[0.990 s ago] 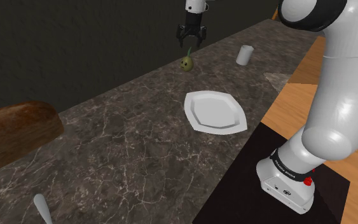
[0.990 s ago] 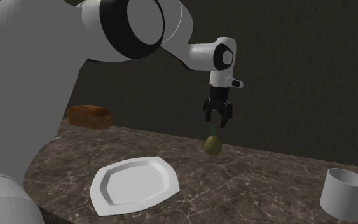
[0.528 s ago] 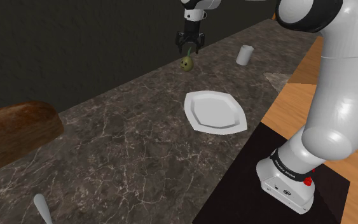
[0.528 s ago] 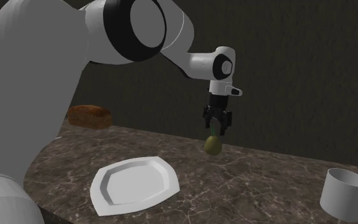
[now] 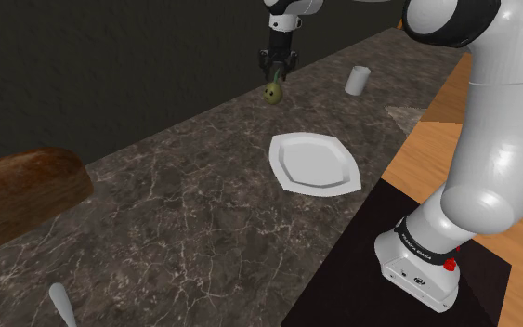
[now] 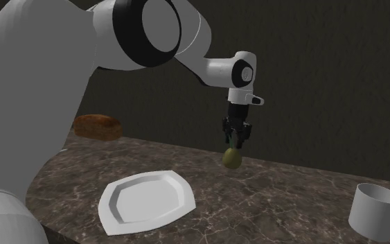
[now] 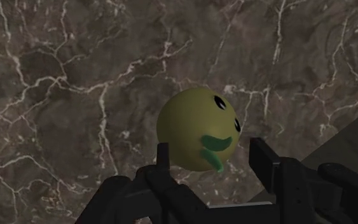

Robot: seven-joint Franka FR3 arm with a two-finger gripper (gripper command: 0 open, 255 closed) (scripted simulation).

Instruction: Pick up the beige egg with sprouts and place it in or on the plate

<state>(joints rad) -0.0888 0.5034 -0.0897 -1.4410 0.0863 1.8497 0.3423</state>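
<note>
Counter of veined stone, plate, dark wall

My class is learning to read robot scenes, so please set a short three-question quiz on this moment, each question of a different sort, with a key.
1. True or false: the yellowish egg already lies on the white plate.
2. What stands on the marble counter beyond the plate, towards the shoulder view's upper right? A) a white cup B) a bottle C) a bowl
3. Fill in: the gripper hangs right above the ____.
Key: 1 false, the egg stands on the counter, apart from the plate; 2 A; 3 egg.
</note>
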